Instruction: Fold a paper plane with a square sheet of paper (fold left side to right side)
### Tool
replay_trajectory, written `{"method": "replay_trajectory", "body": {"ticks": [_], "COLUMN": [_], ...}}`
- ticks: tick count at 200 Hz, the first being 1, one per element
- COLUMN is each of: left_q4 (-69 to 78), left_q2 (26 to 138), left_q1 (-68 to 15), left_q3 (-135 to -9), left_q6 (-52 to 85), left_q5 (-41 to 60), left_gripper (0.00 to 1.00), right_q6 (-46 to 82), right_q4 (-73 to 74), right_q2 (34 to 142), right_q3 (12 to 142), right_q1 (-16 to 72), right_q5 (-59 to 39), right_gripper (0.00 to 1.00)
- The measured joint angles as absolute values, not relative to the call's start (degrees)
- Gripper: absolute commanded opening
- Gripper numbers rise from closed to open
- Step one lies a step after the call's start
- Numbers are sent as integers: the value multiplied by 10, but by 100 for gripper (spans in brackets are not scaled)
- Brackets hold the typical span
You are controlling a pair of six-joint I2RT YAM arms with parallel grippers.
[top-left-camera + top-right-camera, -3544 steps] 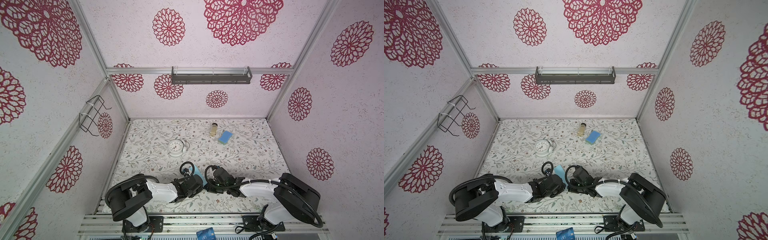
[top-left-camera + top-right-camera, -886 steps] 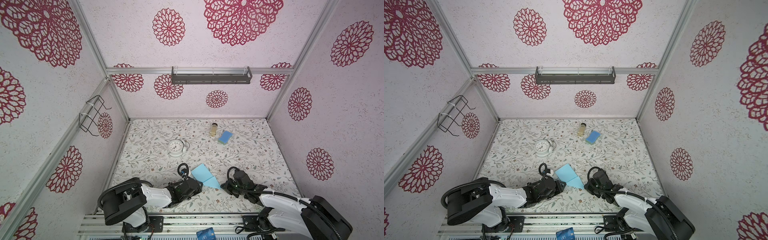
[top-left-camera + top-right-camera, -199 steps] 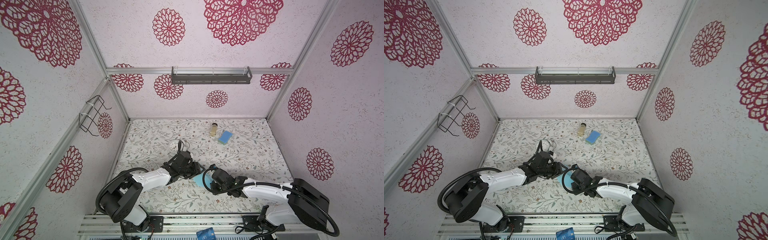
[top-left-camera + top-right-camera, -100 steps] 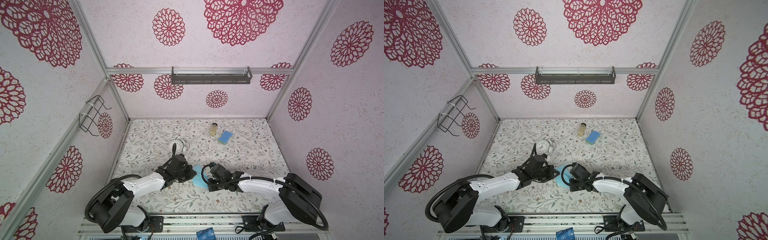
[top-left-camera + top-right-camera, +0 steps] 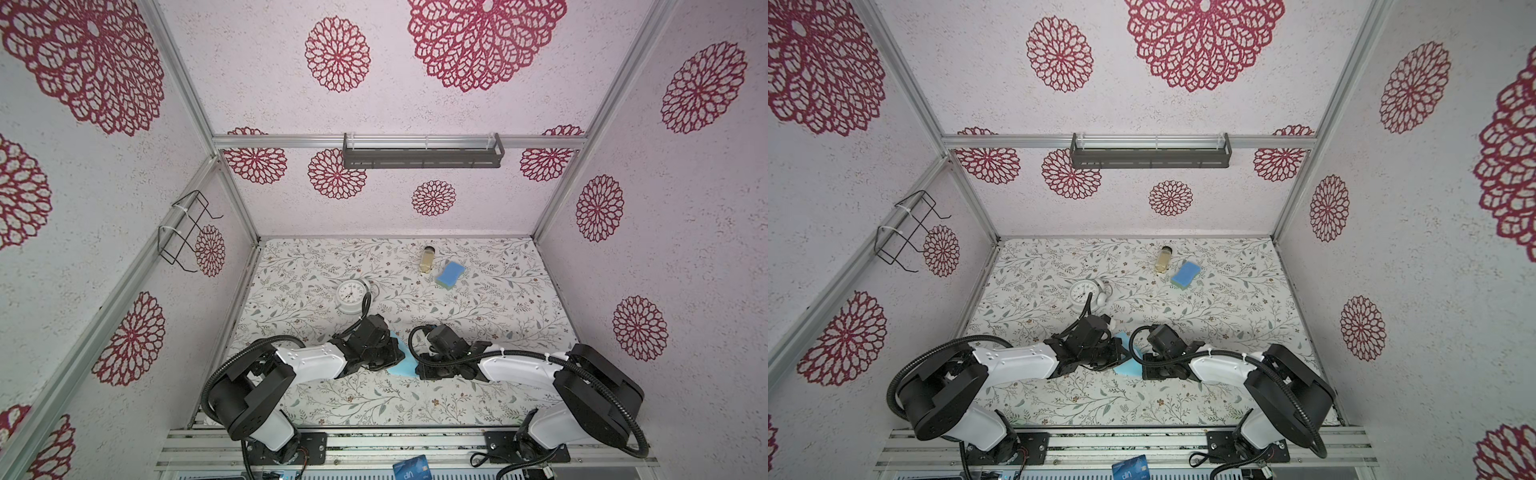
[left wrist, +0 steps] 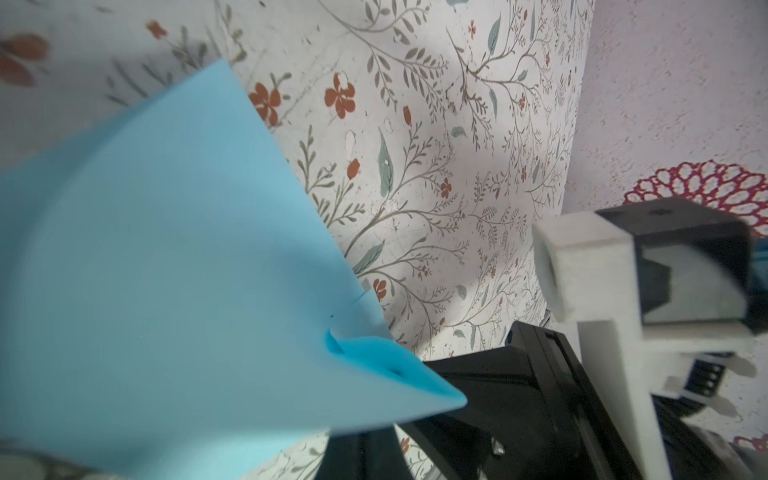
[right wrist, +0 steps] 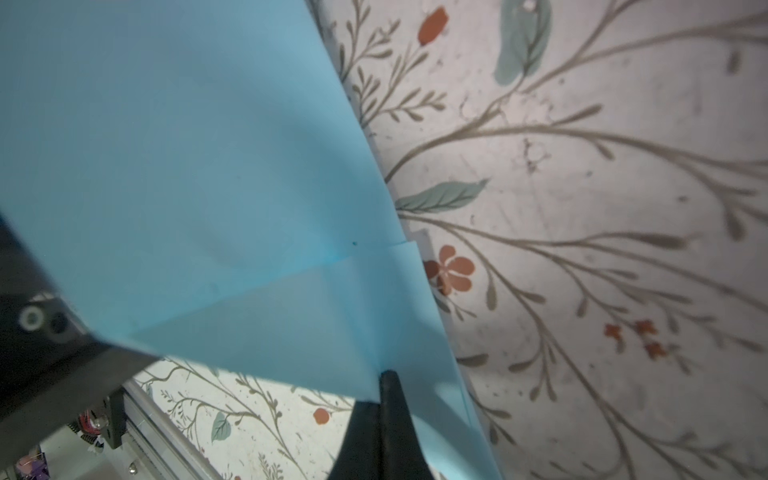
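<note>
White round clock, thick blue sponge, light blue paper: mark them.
White round clock (image 5: pixel 348 294): a top view, dial.
Thick blue sponge (image 5: pixel 450 271): a top view, upper face.
Light blue paper (image 7: pixel 187 145): right wrist view, upper layer.

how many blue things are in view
3: light blue paper near the front middle, blue sponge toward the back right, dark blue card on the front rail; more may be hidden
</note>
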State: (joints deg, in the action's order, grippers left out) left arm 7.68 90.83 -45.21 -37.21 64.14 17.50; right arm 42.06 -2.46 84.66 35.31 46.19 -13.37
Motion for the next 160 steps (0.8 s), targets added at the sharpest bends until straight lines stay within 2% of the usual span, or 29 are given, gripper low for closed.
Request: {"method": "replay_trajectory", "body": {"ticks": [80,160], "left_q4": [118,135], "left_q2": [917,943], "left_q1": [-472,-476], "left_q3": [-334,-328], "left_q6": [666,670], "left_q5": [168,159], "left_gripper": [0,0], "right_q6": [422,407], "right_q4": [-24,-39], "right_q2": [823,780], "right_q3": [346,346], "right_q1": [462,462], "right_q5": [-135,-135], "right_gripper": [0,34]}}
